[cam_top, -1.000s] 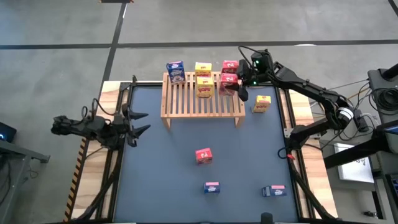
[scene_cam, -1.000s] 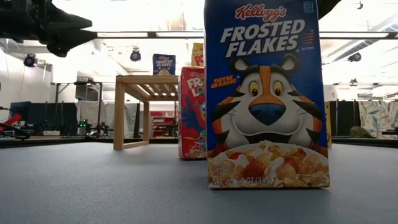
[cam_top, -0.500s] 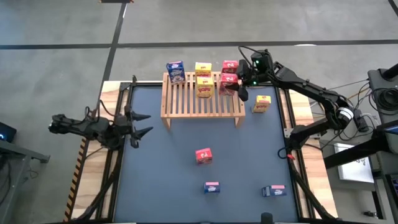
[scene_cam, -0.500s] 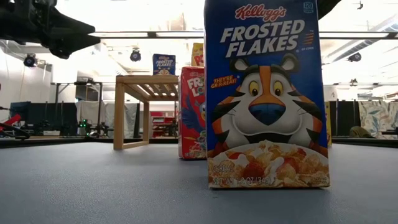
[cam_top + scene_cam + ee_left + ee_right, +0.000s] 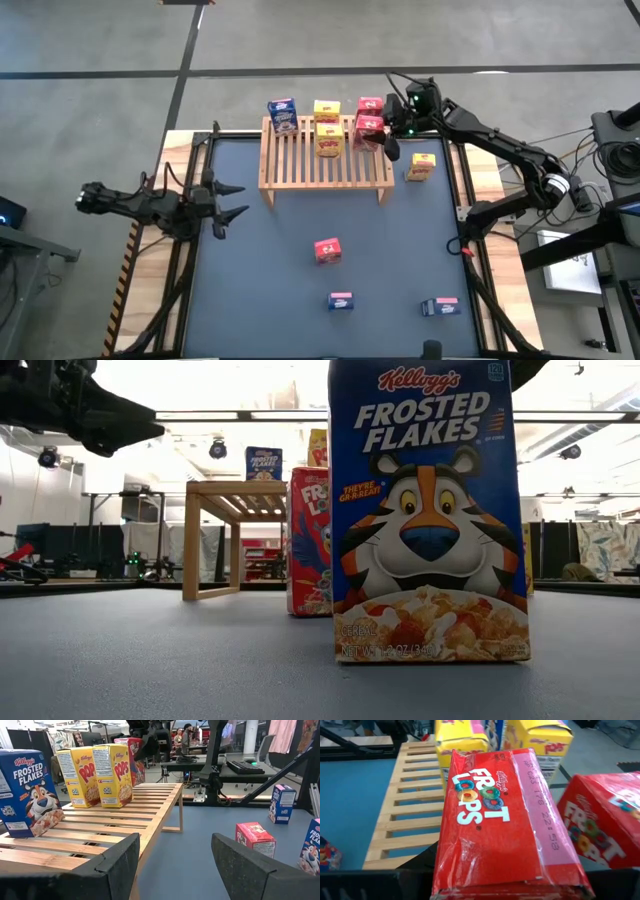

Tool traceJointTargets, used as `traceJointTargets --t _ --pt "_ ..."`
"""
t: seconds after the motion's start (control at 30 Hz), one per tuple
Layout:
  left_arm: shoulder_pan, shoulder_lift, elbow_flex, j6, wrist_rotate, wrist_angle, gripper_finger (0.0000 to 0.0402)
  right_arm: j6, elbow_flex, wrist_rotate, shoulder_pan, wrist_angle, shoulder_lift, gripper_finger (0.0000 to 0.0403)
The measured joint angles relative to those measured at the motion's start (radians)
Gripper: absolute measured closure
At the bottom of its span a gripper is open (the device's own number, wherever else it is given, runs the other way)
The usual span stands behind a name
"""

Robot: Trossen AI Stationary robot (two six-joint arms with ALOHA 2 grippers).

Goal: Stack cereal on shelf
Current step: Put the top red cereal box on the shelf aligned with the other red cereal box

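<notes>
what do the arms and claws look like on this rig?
Both arms are black, slim, jointed links. The left claw has two tapered, pointed black fingers, matte and wedge-shaped up close. The right claw sits below a boxy wrist showing a small green light, with black cables looping along the right arm.

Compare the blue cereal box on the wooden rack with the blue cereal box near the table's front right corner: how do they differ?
The blue box on the rack stands upright at the rack's back left corner; the blue box near the front right corner stands upright on the table. The first is already shelved, the second is not. Both are small blue boxes.
</notes>
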Motion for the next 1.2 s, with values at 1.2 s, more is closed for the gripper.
traceJointTargets --t 1.2 --pt "0.000 0.061 0.000 0.000 0.000 0.000 0.0171 0.014 0.000 -0.044 -0.001 -0.046 0.017 0.0218"
